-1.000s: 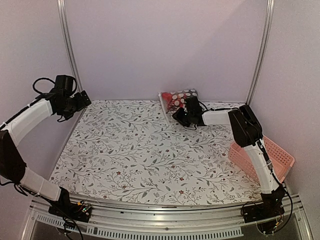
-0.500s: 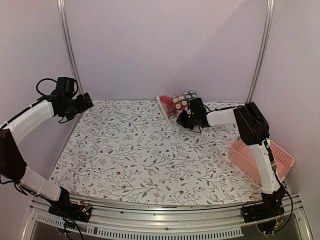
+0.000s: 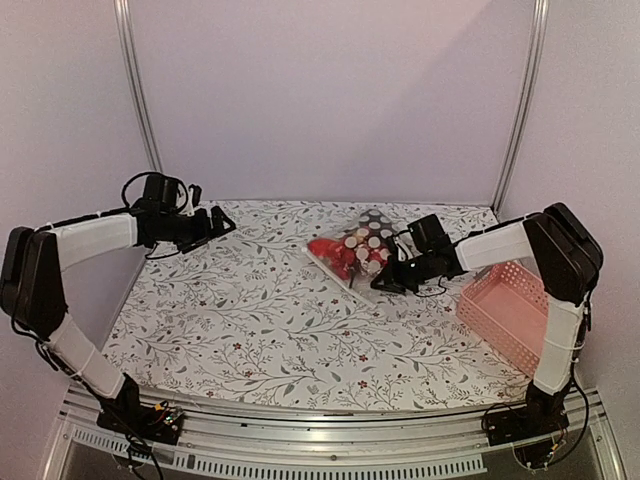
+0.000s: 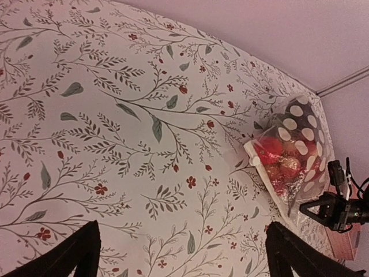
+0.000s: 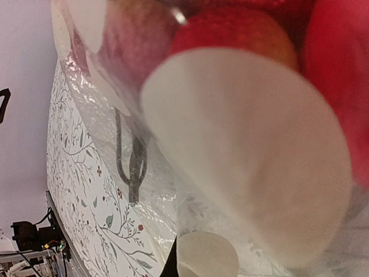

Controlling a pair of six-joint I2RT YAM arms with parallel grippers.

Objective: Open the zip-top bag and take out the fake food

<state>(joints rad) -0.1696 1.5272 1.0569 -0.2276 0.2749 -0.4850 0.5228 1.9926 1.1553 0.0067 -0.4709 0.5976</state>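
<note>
Bag (image 3: 352, 248) sits toward the far edge of the tabletop (image 3: 250, 320), a bit right of middle, with red food (image 3: 335, 252) showing through the plastic. The right fingers (image 3: 395, 280) look pinched on its near right corner. The left fingers (image 3: 218, 222) are spread wide and empty, near the left edge. My take: bring the left across, grab one lip only, and pull slowly. That crinkly film will probably slip out of a shallow pinch. Can't tell which edge has the zip.
</note>
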